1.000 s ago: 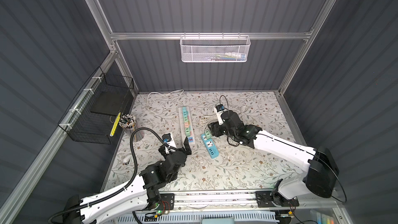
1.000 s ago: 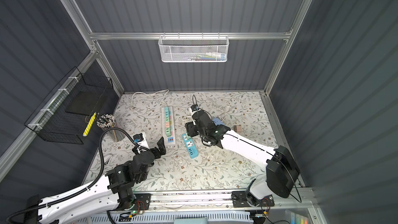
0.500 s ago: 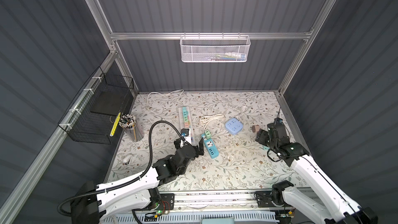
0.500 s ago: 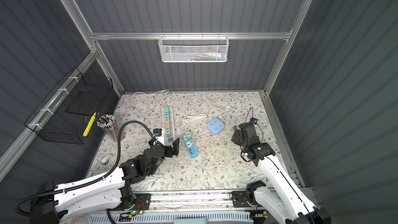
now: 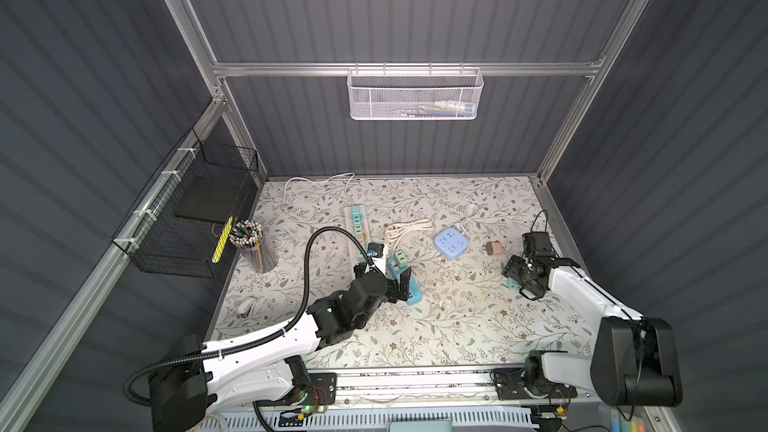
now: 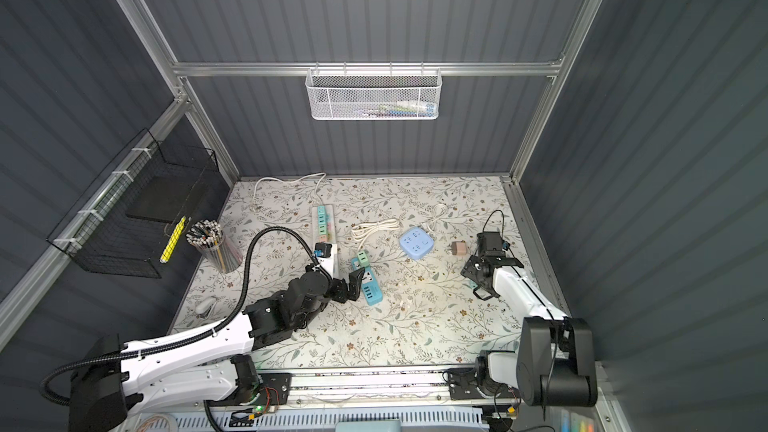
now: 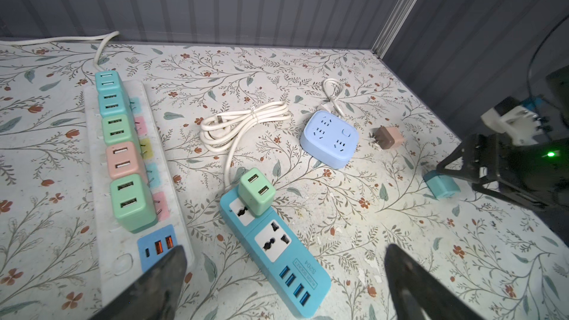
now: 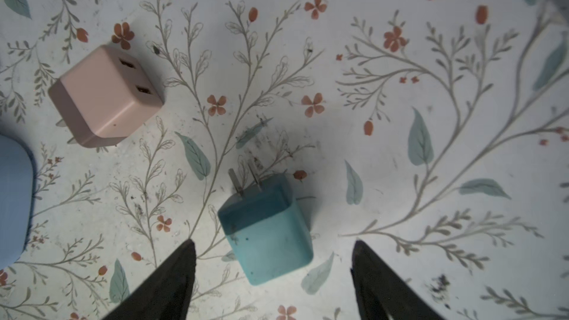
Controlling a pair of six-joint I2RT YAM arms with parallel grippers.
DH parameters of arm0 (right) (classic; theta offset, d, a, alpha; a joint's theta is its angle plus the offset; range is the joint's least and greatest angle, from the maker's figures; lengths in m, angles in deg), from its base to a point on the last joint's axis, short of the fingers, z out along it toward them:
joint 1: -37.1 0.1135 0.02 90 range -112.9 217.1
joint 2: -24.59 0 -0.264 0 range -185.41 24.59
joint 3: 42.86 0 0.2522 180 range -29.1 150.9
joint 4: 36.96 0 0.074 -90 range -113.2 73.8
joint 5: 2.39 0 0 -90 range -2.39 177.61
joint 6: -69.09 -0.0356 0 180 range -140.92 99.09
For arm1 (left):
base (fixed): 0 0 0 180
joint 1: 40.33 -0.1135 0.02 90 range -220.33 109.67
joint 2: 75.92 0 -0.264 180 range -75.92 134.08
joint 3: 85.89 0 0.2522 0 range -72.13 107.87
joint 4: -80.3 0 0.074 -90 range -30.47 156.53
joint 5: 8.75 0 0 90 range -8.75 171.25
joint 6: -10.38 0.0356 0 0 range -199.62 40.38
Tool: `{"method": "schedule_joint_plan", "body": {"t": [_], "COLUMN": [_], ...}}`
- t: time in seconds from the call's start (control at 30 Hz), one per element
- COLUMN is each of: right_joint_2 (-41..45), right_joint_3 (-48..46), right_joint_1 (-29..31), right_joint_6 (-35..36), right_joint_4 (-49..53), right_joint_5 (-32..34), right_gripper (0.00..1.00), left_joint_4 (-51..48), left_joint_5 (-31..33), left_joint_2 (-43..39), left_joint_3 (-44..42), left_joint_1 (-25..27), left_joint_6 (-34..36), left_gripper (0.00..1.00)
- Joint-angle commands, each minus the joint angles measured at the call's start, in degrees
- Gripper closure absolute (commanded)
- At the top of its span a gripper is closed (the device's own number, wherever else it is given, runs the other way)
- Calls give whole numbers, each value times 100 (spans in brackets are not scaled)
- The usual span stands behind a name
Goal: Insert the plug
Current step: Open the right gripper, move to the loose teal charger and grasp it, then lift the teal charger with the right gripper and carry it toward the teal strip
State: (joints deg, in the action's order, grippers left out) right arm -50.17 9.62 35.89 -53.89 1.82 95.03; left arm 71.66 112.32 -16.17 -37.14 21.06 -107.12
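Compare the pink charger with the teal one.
Colour: the pink charger is pale pink, the teal charger blue-green. Place: the teal charger lies between the open fingers of the right hand; the pink charger lies clear of it. The teal charger shows its prongs plainly, the pink charger its two ports. Both lie unplugged on the mat.
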Motion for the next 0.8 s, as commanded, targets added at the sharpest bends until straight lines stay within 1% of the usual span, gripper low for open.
{"method": "schedule_joint_plan", "body": {"t": [0.0, 0.07, 0.17, 0.33, 0.37, 0.47, 0.5, 0.57, 0.63, 0.77], "right_joint_2": [-152, -336, -502, -520, -566, -757, -803, -889, -941, -1135], "right_joint_3": [180, 257, 267, 276, 298, 378, 375, 374, 356, 502], "right_joint_1": [-28, -28, -28, -28, -24, -27, -25, -26, -20, -2], "right_joint_6": [174, 271, 404, 372, 394, 423, 422, 393, 375, 419], "right_joint_4": [-166, -74, -73, -63, -55, -25, -52, -80, -128, -43], "right_joint_5": [-411, -525, -469, -522, -580, -598, -609, -641, -711, -717], "right_gripper": [20, 23, 27, 35, 38, 51, 54, 55, 53, 53], "left_joint_4": [-348, -458, -538, -570, -587, -582, -588, -648, -748, -864], "left_joint_5": [126, 180, 207, 246, 274, 326, 330, 374, 413, 478], "left_joint_2": [-157, -145, -125, -122, -136, -169, -190, -256, -350, -660], "left_joint_3": [-53, -62, -41, 118, 142, 169, 176, 167, 176, 60], "left_joint_1": [-48, -52, -48, -56, -52, -56, -56, -56, -56, -54], "left_joint_6": [-110, -140, -150, 18, 34, 95, 105, 111, 110, 155], "left_gripper": [0, 0, 0, 0, 0, 0, 0, 0, 0, 0]}}
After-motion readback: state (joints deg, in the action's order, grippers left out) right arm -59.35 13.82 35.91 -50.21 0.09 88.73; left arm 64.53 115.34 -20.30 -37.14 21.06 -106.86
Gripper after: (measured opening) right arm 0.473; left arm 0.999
